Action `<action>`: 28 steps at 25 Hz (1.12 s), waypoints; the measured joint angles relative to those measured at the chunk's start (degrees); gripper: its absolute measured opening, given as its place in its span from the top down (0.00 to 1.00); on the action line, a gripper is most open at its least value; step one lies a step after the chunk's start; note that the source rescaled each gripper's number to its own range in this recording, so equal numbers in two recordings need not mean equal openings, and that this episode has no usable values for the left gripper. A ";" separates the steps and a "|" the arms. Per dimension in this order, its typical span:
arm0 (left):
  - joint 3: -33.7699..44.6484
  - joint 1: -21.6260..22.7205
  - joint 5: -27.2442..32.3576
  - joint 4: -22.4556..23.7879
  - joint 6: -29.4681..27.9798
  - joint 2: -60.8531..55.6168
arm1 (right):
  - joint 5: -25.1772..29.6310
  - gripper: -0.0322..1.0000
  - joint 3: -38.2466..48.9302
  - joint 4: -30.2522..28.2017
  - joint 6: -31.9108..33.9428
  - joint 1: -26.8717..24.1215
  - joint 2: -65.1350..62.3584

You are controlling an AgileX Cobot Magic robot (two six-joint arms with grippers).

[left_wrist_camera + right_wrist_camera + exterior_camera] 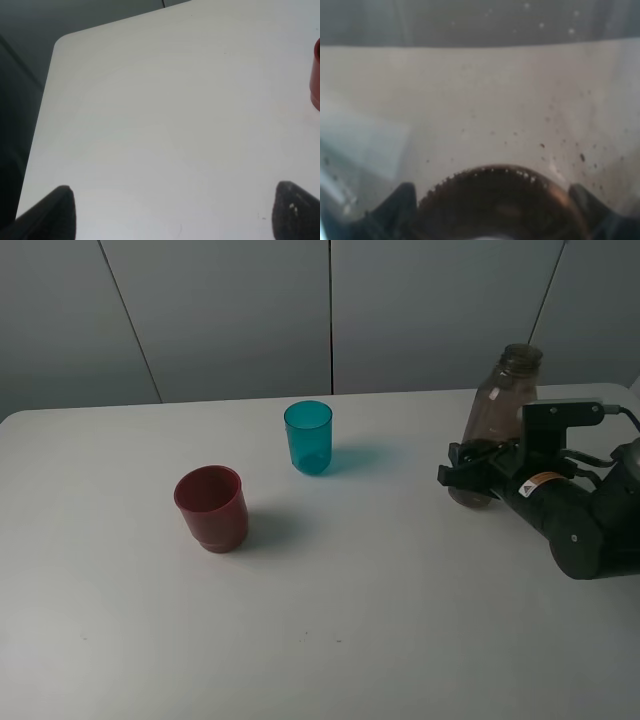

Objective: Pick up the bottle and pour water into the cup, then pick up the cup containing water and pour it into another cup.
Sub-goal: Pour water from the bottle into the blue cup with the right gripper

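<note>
Looking down from the high camera, you see a white table in front of a pale grey panelled wall. At the right of the frame, your right gripper is clamped on the lower part of the bottle, which is tall, smoky grey-brown and translucent, with a narrow neck. The bottle is close to upright, its neck leaning slightly toward the upper right. You cannot tell whether its base rests on the table. The right arm enters from the right edge.

In the upper middle of the frame stands the teal cup, translucent and upright, well apart from the bottle. To its lower left stands the red cup, opaque and squat, with a narrower stepped base. The two cups do not touch.

In the right wrist view, the bottle fills nearly the whole picture as a blurred, speckled translucent wall, with dark fingers at both lower corners.

In the left wrist view, the left gripper hangs over the table with its jaws spread wide and only table surface between them. Its dark fingertips show at the lower corners. A sliver of the red cup shows at the right edge.
</note>
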 joint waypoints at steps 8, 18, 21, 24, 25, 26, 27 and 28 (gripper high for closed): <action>0.00 0.00 0.00 0.00 0.00 0.00 | 15.61 0.97 -6.61 -2.69 -1.73 0.00 -13.65; 0.00 0.00 0.00 0.00 0.00 0.00 | 36.13 0.97 -20.65 -8.32 -3.69 1.45 -15.78; 0.00 0.00 0.00 0.00 0.00 0.00 | 38.89 0.97 -24.53 -7.99 -6.18 3.03 -14.20; 0.00 0.00 0.00 0.00 0.00 0.00 | 41.13 0.97 -28.65 -7.87 -7.39 3.80 -10.97; 0.00 0.00 0.00 0.00 0.00 0.00 | 41.38 0.97 -29.67 -7.76 -7.84 3.89 -9.64; 0.00 0.00 0.00 0.00 0.00 0.00 | 41.65 0.97 -30.85 -7.78 -8.44 3.89 -8.31; 0.00 0.00 0.00 0.00 0.00 0.00 | 41.77 0.97 -31.99 -7.78 -9.28 3.89 -6.97; 0.00 0.00 0.00 0.00 0.00 0.00 | 42.03 0.97 -33.14 -7.78 -10.42 3.89 -5.86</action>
